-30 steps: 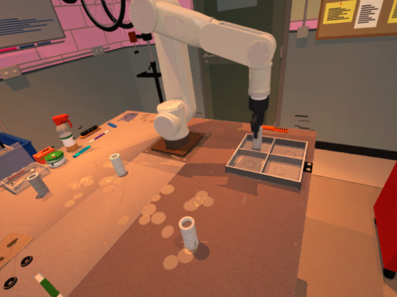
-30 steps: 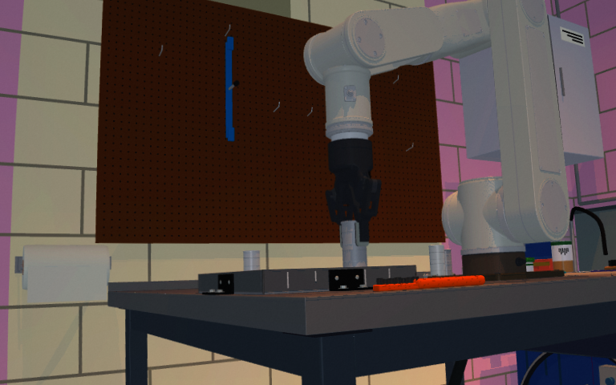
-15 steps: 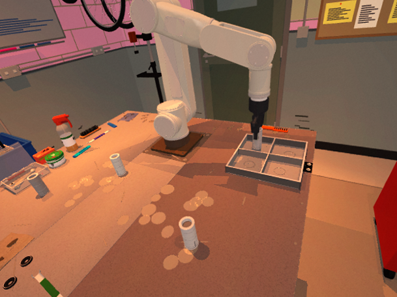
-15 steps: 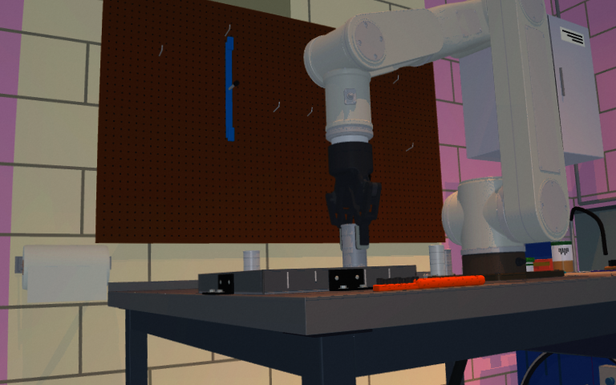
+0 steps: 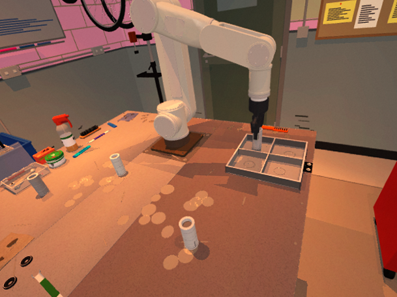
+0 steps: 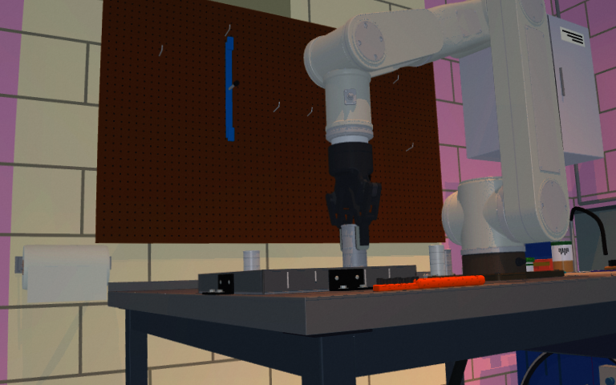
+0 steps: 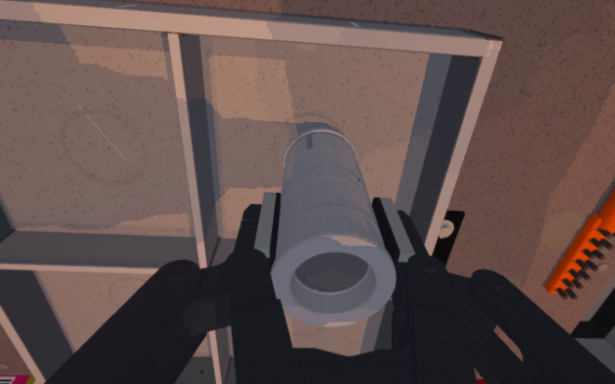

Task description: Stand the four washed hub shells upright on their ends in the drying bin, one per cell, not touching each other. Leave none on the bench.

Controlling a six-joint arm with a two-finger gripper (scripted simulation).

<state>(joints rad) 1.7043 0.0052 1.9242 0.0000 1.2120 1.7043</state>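
A grey hub shell (image 5: 257, 141) (image 6: 353, 247) (image 7: 327, 219) stands upright in the far-left cell of the grey four-cell drying bin (image 5: 268, 158) (image 6: 306, 279). The bin's other three cells hold nothing. Three more hub shells stand on the bench: one near the front (image 5: 188, 233), one mid-left (image 5: 118, 164), one far left (image 5: 38, 184). My gripper (image 5: 256, 133) (image 6: 354, 231) (image 7: 328, 233) is straight above the bin cell and grips the hub shell near its top end.
Behind the bin lies an orange brush (image 5: 275, 129) (image 6: 427, 282) at the bench's far edge. The arm's base (image 5: 174, 126) stands left of the bin. A spray bottle (image 5: 65, 132), a green tin (image 5: 55, 157) and small tools crowd the left side. The bench's right edge runs just past the bin.
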